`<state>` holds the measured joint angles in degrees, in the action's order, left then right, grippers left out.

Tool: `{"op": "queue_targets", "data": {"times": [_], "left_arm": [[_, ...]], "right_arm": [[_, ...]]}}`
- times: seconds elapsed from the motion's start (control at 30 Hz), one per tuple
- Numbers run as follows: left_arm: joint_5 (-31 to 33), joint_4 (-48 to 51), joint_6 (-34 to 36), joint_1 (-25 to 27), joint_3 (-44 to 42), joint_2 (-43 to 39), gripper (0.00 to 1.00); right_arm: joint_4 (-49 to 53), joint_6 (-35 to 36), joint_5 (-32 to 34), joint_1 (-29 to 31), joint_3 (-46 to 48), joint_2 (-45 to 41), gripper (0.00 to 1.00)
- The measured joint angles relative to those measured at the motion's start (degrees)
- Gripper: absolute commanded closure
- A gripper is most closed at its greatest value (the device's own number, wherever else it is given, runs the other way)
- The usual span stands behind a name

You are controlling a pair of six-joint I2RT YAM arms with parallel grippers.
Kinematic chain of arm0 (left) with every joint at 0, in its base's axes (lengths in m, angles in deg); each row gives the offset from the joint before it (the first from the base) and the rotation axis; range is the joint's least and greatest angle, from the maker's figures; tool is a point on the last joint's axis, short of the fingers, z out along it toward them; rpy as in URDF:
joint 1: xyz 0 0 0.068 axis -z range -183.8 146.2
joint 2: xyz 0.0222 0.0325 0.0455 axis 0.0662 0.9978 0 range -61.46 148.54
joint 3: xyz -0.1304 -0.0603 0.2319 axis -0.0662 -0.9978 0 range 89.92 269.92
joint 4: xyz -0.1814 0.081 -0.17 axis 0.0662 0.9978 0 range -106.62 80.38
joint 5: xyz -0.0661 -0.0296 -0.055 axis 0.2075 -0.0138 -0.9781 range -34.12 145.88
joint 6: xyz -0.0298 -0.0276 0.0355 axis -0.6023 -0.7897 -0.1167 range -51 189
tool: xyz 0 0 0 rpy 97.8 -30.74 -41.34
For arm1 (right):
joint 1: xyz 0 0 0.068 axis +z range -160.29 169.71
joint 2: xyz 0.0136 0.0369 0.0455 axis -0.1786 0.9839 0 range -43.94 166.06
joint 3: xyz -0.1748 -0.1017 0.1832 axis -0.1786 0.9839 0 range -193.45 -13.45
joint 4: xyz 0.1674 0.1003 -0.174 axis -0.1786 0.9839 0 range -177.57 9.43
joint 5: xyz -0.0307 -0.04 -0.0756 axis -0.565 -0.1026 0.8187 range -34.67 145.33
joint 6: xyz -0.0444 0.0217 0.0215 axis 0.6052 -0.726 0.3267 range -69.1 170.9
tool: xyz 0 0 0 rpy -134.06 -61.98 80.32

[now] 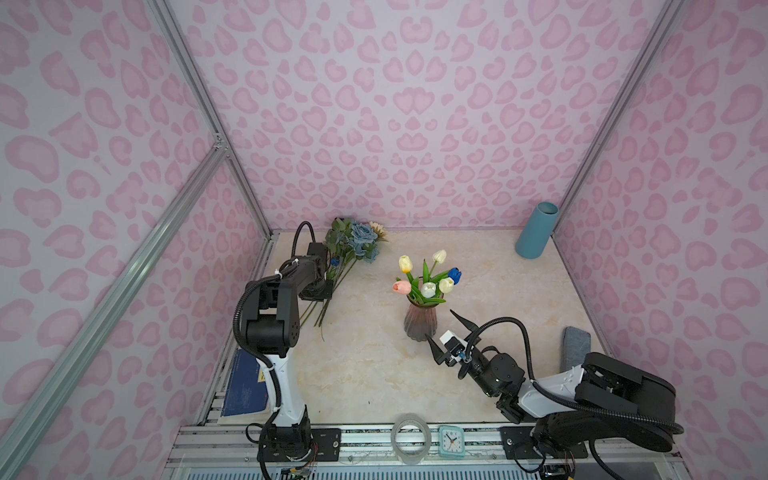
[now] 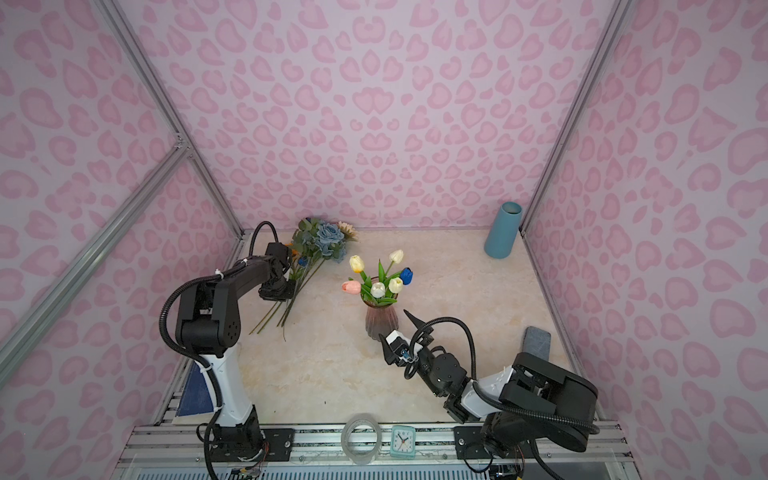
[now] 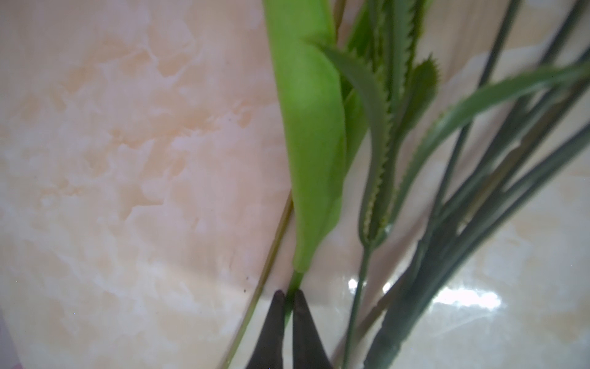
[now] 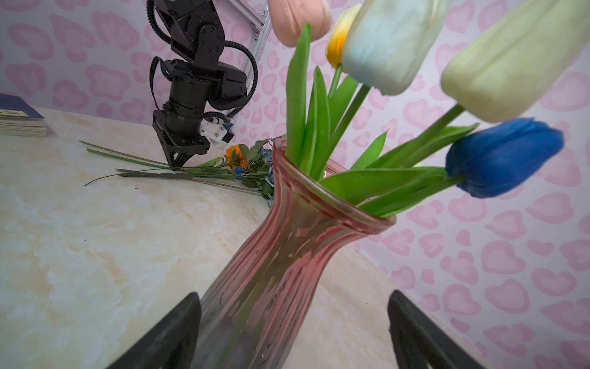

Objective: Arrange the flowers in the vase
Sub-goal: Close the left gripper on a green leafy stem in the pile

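- Mostly hidden by its arm in both top views, the left claw (image 3: pixel 287 295) pinches one green stem (image 3: pixel 296 277).
- Uncountable loose flowers (image 1: pixel 353 249) lie at the vase's (image 1: pixel 419 324) 10 o'clock.
- Six tulips (image 1: pixel 428 289) stand in the one vase.
- Wide and empty, the right claw (image 1: pixel 439 323) sits at its 4 o'clock.

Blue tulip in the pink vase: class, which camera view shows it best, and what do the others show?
The right wrist view: the blue tulip is large and close, bloom and stem clear. In both top views the tulip is only a small blue bloom. The left wrist view misses it.
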<state>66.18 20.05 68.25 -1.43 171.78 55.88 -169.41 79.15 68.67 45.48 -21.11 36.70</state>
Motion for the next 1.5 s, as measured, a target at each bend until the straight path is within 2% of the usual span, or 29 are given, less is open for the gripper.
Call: {"op": "queue_targets", "data": {"times": [0.07,0.23,0.43,0.57,0.83,1.17,1.5], "left_arm": [[0.00,0.00,0.33,0.00,0.15,0.22,0.81],[-0.07,-0.07,0.35,-0.11,1.29,1.05,0.78],[-0.92,-0.37,0.35,-0.02,1.27,1.07,0.84],[-1.95,0.26,0.50,0.04,2.05,1.75,0.97],[-3.15,1.97,0.28,0.42,2.23,0.98,0.97],[-5.16,6.80,0.09,2.62,2.56,-5.86,0.97],[-0.90,6.86,-1.36,2.71,2.32,-9.25,0.97]], "right_arm": [[0.00,0.04,0.09,0.07,0.00,0.00,0.09],[0.02,0.07,0.11,0.09,0.00,0.11,0.09],[0.04,0.39,0.13,0.09,-0.07,0.24,0.09],[0.04,0.39,0.13,0.11,-0.15,0.24,0.09],[0.07,0.42,0.33,0.24,-0.26,0.48,0.09],[0.04,0.44,0.35,0.46,-0.31,0.74,0.09],[0.00,0.85,0.55,0.74,-0.31,0.68,0.09]]}}
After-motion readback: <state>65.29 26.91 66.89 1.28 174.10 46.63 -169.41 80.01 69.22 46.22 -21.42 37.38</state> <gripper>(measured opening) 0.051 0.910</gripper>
